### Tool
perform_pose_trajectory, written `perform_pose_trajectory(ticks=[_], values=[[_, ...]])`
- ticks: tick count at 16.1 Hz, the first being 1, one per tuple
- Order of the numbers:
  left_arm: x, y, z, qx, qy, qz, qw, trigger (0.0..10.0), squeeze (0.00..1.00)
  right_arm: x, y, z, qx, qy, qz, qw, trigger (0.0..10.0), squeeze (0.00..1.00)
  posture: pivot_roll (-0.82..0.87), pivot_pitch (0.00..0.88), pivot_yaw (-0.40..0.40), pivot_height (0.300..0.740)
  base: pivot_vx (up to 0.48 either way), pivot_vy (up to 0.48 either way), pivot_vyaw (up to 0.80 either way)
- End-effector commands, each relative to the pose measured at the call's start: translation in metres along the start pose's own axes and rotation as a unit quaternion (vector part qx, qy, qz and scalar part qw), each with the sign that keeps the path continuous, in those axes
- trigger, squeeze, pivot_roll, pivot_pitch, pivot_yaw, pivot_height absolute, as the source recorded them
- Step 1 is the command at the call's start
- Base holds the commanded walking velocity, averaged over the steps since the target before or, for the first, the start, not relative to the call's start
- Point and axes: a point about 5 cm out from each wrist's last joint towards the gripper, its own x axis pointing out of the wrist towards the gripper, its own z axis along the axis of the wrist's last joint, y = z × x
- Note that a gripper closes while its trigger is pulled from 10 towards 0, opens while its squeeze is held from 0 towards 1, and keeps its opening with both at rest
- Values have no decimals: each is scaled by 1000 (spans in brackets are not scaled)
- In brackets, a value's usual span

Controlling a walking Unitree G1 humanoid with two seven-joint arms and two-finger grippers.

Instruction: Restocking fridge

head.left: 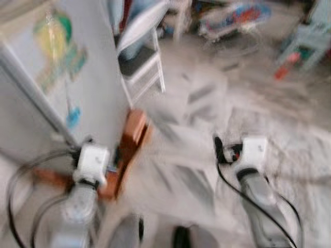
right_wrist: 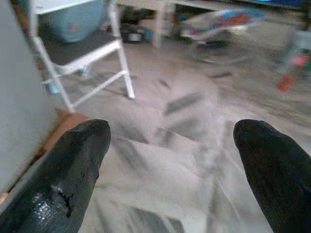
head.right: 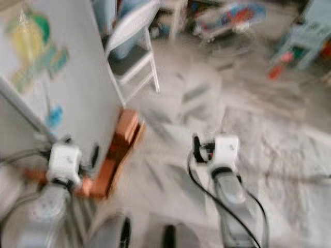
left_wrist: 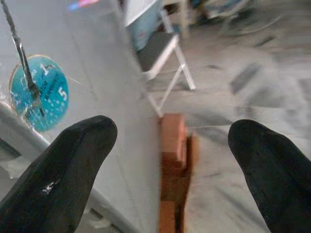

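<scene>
In front of me, well above the floor, my left gripper (left_wrist: 170, 160) has its two black fingers (left_wrist: 63, 170) spread wide with nothing between them; in its wrist view the gap frames a stack of orange-brown blocks (left_wrist: 172, 160) sitting against the bottom corner of the fridge (left_wrist: 87, 58). My right gripper (right_wrist: 170, 165) is likewise spread apart and empty, its fingers (right_wrist: 68, 179) framing bare grey patterned floor (right_wrist: 194, 160). The fridge is the grey-white slab on my left, close beside my left arm (head.left: 85, 191), door side facing me, with a round teal magnet (left_wrist: 41, 97) and a yellow-green sticker (head.left: 54, 44) on it; the head views are too blurred to read either. The orange blocks (head.left: 132, 144) lie at the fridge's foot, between it and the open floor, well below my left wrist. My right arm (head.left: 256, 181) is out over the floor, well apart from the fridge, black cable looped along it. Just past the fridge's far edge stands a white folding chair with a dark seat. Farther back there is colourful clutter (head.left: 232, 18) on the floor, blurred, cannot tell what, and a pale blue small chair (head.left: 310, 39) at far right.
</scene>
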Motion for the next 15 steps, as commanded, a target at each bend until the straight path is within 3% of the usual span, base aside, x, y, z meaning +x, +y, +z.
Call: perform_pose_trajectory(ticks=[1,6,10,13,15], values=[[-1,4,3,7,-7,1,1000,10000,0,-1,-1,-3,-2,8,-5,1000,10000,0,163,163,-82,740,0,0,0],[0,15,4,-10,-13,25,1000,10000,0,-2,-3,3,-22,-20,-29,999,10000,0,163,171,-80,740,0,0,0],[2,19,2,-20,-4,33,999,10000,0,-4,-5,0,13,-1,-22,1000,10000,0,162,175,-82,740,0,0,0],[5,25,-3,-58,7,63,996,10000,0,-6,-5,-2,1,-4,-29,1000,10000,0,161,173,-82,740,0,0,0],[10,26,1,-59,-7,58,997,10000,0,-9,1,5,22,-30,-6,999,10000,0,155,168,-78,740,0,0,0]])
